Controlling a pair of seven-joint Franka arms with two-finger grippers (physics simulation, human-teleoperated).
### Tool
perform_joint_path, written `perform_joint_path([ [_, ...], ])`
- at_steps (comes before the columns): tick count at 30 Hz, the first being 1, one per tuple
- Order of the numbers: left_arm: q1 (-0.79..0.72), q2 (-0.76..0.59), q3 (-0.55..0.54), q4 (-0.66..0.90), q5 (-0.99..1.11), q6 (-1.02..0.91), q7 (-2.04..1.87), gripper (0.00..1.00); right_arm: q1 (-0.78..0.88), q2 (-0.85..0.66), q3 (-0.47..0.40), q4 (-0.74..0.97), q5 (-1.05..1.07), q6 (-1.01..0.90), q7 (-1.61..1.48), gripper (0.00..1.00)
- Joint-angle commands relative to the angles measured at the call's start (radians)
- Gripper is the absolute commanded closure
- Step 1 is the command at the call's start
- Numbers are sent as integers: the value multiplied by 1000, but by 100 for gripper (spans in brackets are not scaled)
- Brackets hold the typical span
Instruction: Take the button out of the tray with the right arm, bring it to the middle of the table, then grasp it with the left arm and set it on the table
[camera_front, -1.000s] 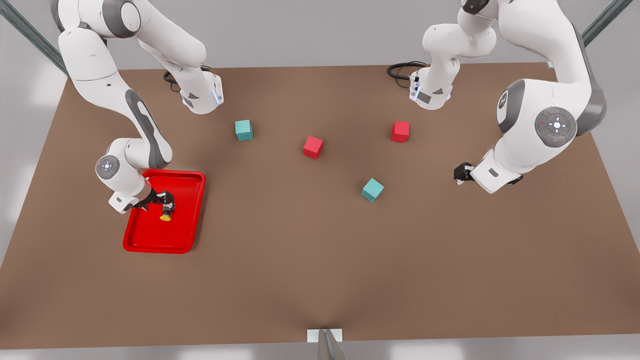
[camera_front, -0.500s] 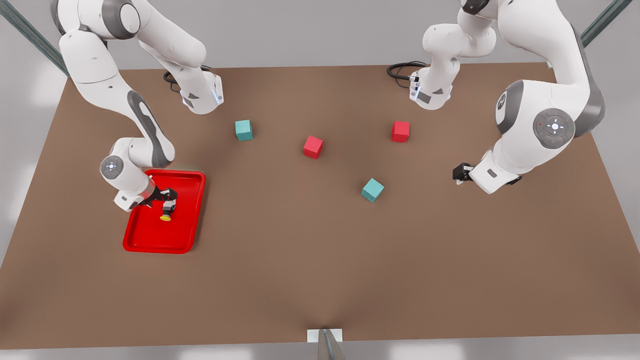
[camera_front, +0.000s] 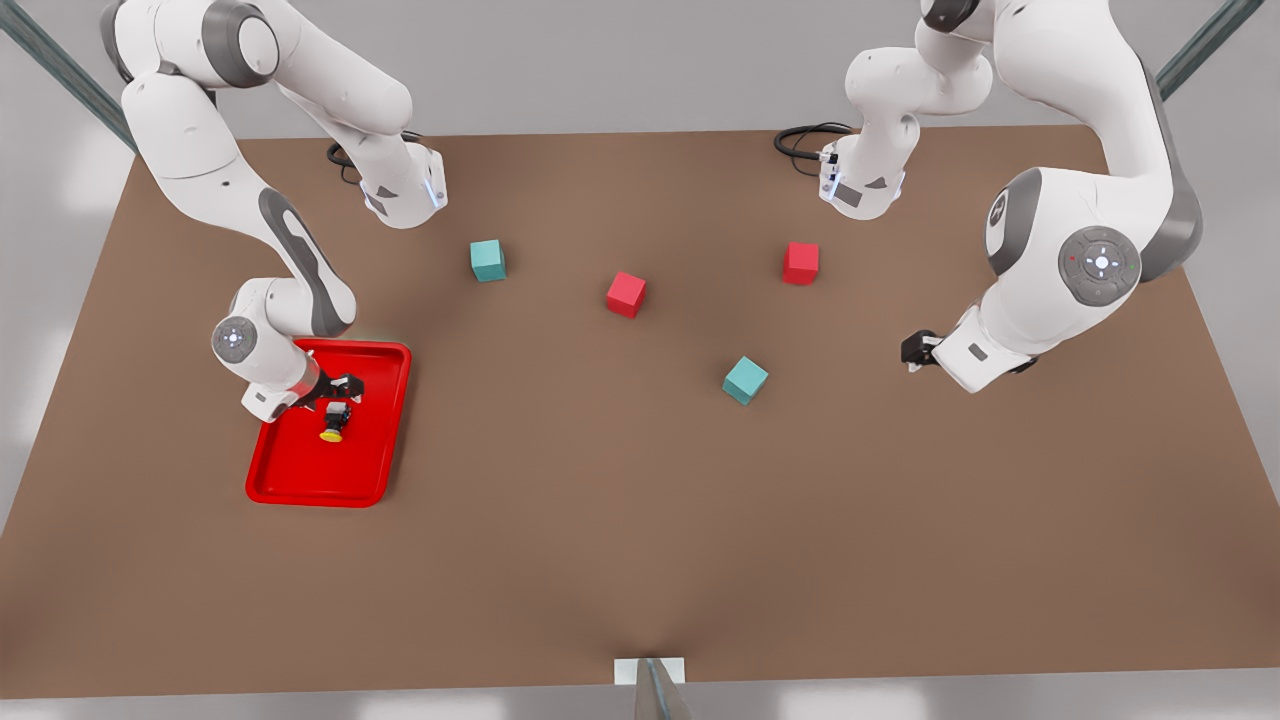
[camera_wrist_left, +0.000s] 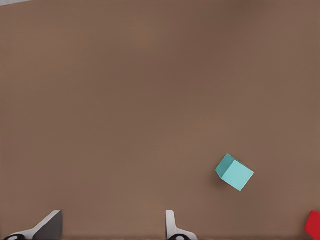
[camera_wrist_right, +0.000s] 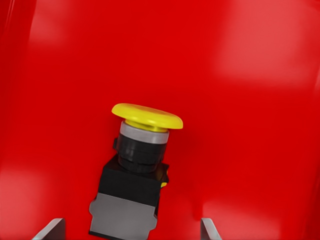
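Since a second ago the right gripper (camera_front: 338, 397) has drawn back toward the tray's far rim, leaving the button (camera_front: 332, 424) lying on its side on the tray (camera_front: 300, 485) floor, yellow cap pointing at the near edge. Its fingers (camera_wrist_right: 54, 229) are spread wide, either side of the grey body, gripping nothing. Bare red floor surrounds the button, rims well clear. On the front view's right, the left gripper (camera_front: 912, 352) has edged slightly leftward over open table (camera_front: 640, 520), fingers parted and empty, near a teal cube (camera_wrist_left: 234, 172).
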Motion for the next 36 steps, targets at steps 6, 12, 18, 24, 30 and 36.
perform_joint_path([
  [6,2,11,0,1,1,8,-1,0,0,17,0,5,2,1,-9,0],
  [12,0,11,0,1,1,8,-1,0,3,28,0,11,3,6,-3,0],
  [18,0,13,0,1,1,8,-1,0,3,34,0,14,3,7,33,0],
  [24,0,11,0,1,1,3,-1,0,6,32,0,14,3,6,126,0],
  [30,2,11,0,1,-1,8,0,0,21,34,0,20,9,7,261,0],
  [36,2,13,0,0,-1,8,2,0,27,41,0,36,9,9,319,0],
])
